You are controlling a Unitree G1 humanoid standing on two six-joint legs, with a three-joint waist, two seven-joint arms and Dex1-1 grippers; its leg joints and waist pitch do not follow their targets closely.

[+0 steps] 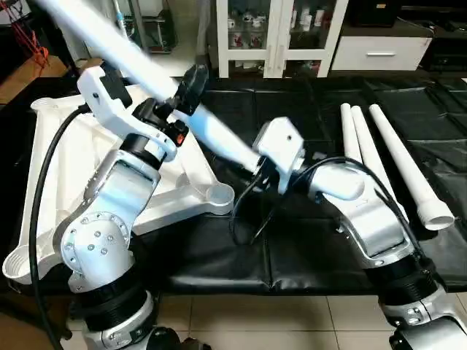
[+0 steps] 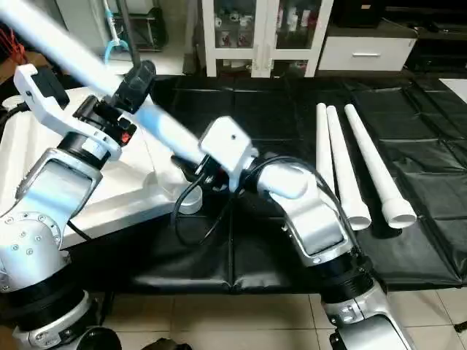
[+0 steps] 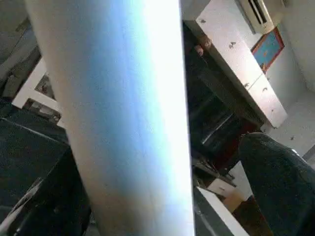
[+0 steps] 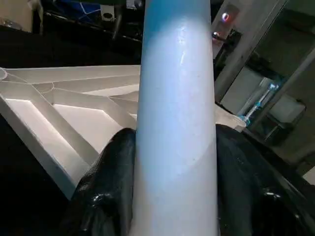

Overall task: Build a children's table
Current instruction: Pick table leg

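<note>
Nowhere on the parts can any writing, brand or label be read. One long white table leg (image 1: 211, 131), a smooth tapered plastic tube, slants up across the middle of the scene toward the robot's left. The right gripper (image 4: 174, 162) is clamped on it, a black finger (image 4: 106, 187) pressed to each side of the tube, with its jaws about half spread by the tube's width. The left gripper (image 1: 171, 98) sits higher along the same leg with its jaws spread nearly to their widest; one black finger (image 1: 191, 86) stands just beside the tube, and whether it touches cannot be told. The white tabletop (image 1: 51, 168) lies upside down on the black mat (image 1: 292, 240) on the robot's left, showing raised ribs and a round socket (image 1: 219, 195) at a corner. Three more white legs (image 1: 379, 157) lie side by side on the mat, well apart on the right.
</note>
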